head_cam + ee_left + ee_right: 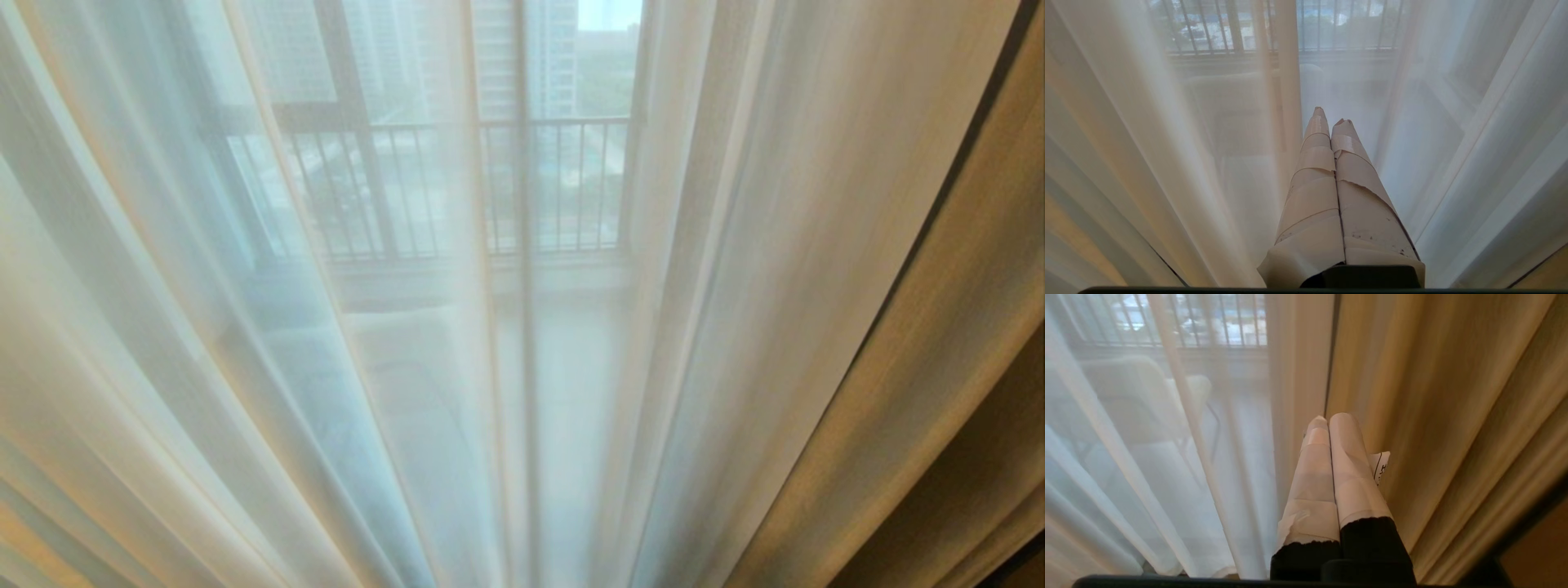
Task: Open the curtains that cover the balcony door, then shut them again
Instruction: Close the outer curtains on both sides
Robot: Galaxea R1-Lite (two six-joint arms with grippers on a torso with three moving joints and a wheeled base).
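Note:
Sheer white curtains hang shut across the whole head view, with a thick beige drape at the right edge. Through the sheers the balcony door's frame and the railing beyond show fairly plainly. Neither arm appears in the head view. My left gripper has tape-wrapped fingers pressed together, empty, and points at the sheer just in front of it. My right gripper is shut on nothing too, and points at the seam where the sheer meets the beige drape.
Behind the sheers stands a balcony railing with tall buildings beyond. A pale chair-like shape sits on the balcony. A small printed white label sticks out beside the right gripper's finger.

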